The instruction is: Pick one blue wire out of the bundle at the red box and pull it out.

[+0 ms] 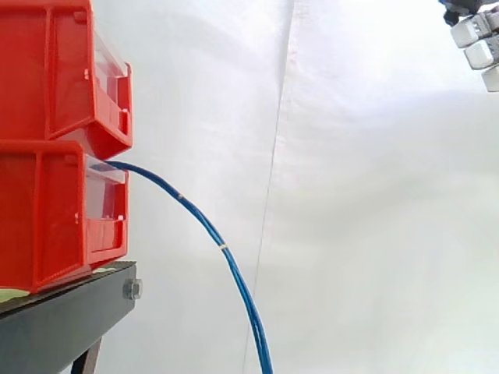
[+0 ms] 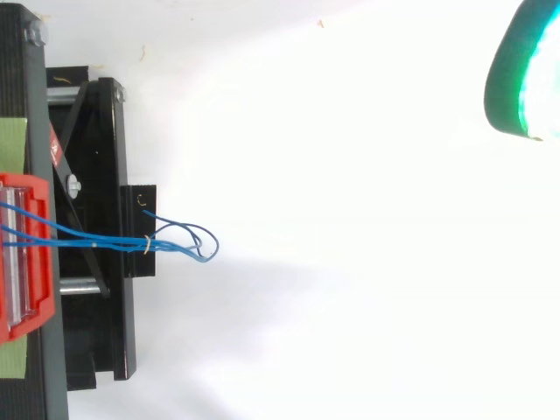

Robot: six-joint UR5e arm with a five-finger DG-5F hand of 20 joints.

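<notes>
Approach step. Side view: hand (image 1: 477,33) at top right, well apart from the blue wire bundle (image 1: 226,251) arcing down out of the lower red bin (image 1: 47,226); spread or closed, you can't tell. Top view: bundle crosses the black stand (image 2: 109,175), ends looping just past it. Next you must reach in, isolate one wire.

Blue wires (image 1: 204,224) droop from lower red box (image 1: 62,210)

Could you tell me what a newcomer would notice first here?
Two stacked red bins at the side view's left stand out against the white curtain. A bundle of blue wires arcs from the lower bin down to the bottom edge, and the hand sits far off in the top right corner.
</notes>
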